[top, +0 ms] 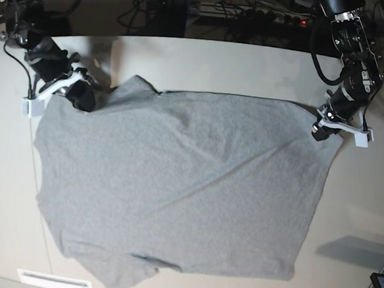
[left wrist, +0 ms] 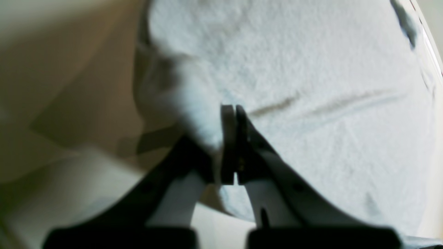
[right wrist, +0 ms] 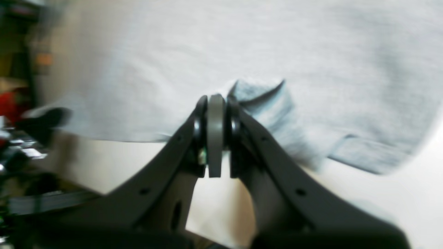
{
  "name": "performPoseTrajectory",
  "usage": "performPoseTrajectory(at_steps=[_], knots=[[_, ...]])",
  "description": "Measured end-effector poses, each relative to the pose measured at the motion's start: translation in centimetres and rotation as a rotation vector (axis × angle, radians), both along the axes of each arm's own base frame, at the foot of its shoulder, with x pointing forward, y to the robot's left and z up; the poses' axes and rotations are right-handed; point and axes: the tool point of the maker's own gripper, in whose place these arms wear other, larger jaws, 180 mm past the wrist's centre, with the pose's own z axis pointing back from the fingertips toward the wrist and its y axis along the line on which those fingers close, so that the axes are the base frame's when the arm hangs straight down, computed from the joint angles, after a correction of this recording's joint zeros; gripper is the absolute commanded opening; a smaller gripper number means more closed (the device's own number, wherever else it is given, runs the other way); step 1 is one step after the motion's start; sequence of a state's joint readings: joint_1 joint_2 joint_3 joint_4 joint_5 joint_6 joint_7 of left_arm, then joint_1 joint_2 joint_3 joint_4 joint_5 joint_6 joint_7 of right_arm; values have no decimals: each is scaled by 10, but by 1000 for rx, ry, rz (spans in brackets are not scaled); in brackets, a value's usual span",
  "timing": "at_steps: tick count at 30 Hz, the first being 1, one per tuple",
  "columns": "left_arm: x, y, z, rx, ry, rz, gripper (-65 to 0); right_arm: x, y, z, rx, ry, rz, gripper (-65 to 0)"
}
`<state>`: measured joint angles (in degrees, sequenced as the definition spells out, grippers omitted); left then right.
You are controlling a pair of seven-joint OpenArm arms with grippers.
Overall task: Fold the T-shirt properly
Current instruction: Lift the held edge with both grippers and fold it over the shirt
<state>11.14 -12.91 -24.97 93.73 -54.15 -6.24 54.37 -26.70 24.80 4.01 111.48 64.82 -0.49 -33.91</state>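
Near field, wrist views. The left gripper (left wrist: 231, 114), a pair of dark curved fingers with grey pads, is pressed closed; pale heather-grey cotton T-shirt (left wrist: 294, 86) bunches against the fingertips on their left and spreads away beyond and to the right. Whether cloth sits between the pads cannot be told from this blurred view. The right gripper (right wrist: 216, 103), of the same build, is likewise closed, its grey pad seen edge-on; a small raised fold of the T-shirt (right wrist: 263, 97) stands just right of the tips, and the pinch itself is not resolved.

Far field, base view. The T-shirt (top: 175, 189) is plain side up, its far edge held above the beige tabletop (top: 217, 60) and only its near part lying on it, with a shallow diagonal crease. The right gripper (top: 83, 97) meets one top corner, where the cloth is puckered beside a sleeve; the left gripper (top: 321, 130) meets the opposite top corner. The garment's body extends from both tools toward the near table edge.

Technique, as a judgement. The step appears to be carrying the top edge over for a fold. Both corners should rise together at equal height, keeping the edge taut between the tools, and travel in parallel so that the crease forms straight and the puckered corner smooths out.
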Motion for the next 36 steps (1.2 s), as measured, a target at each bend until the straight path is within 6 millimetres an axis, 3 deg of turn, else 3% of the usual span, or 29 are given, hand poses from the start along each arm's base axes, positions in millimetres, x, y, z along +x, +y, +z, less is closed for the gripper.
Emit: performPoseTrajectory(at_steps=[7,13,23,36], knots=[[-1,-3,-3,-12,2,4,-648,24,-43,27,-34,-26,-47,-643],[0,-5,2,-6,-12,-1,-648,34,-39,36,-31,-29,-8,-643],[13,-8,30,22,-71,-26,-648,50,-27,51,-15,-46,46,-643],[52,-5,62,-5,-155,11,-648,65,-24,64,-20,-77,74,-643]])
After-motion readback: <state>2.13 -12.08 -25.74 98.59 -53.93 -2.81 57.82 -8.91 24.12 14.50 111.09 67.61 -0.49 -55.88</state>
